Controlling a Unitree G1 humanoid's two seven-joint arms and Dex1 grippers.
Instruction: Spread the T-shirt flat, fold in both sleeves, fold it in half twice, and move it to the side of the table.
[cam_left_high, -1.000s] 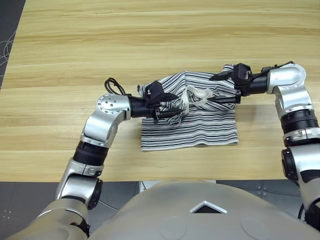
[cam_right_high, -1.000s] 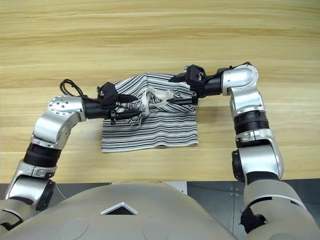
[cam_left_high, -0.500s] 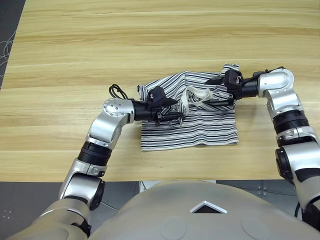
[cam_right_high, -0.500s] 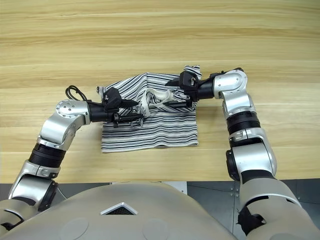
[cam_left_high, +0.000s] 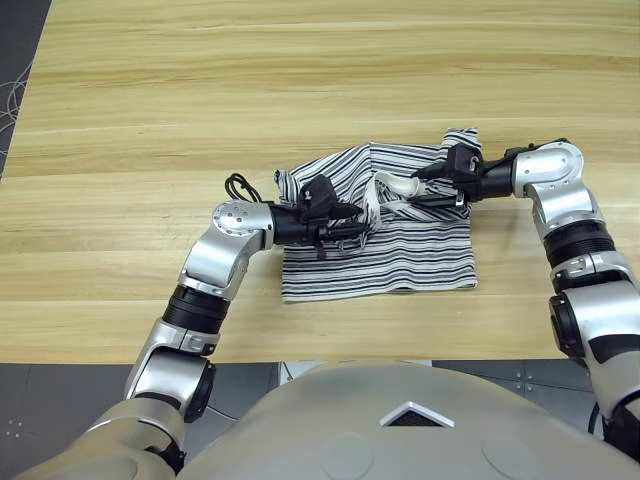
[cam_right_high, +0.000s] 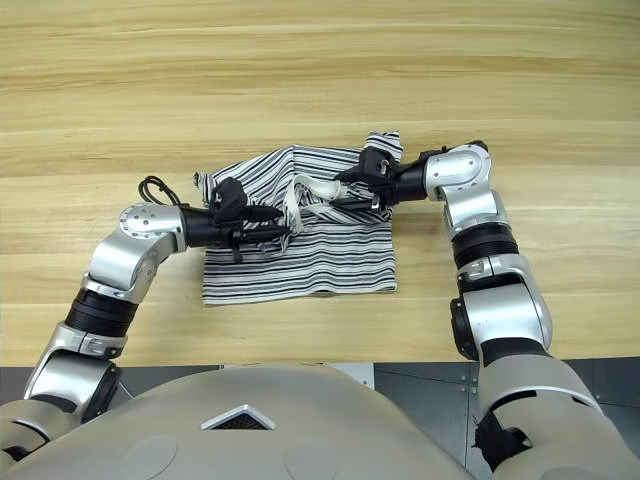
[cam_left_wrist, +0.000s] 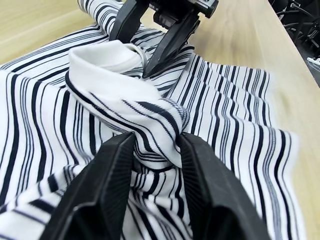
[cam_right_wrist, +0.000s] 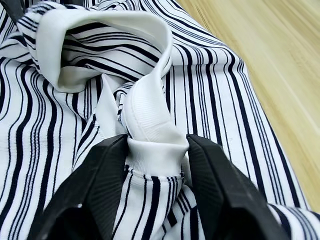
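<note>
Clearly limp, light shirt (cam_left_high: 400, 260) on worktop (cam_left_high: 200, 100): left jaws clamp bunched striped fold (cam_left_wrist: 145, 115), right jaws clamp white collar (cam_right_wrist: 150, 122). Likely best held at edges.

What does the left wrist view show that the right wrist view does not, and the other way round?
Left wrist view: the left gripper shut on a bunched striped fold, with the right gripper farther off at the white collar.

Right wrist view: the collar's ribbed band seen close, pinched between the right gripper's fingers.

Both: the crumpled striped T-shirt lying on the wooden table.
</note>
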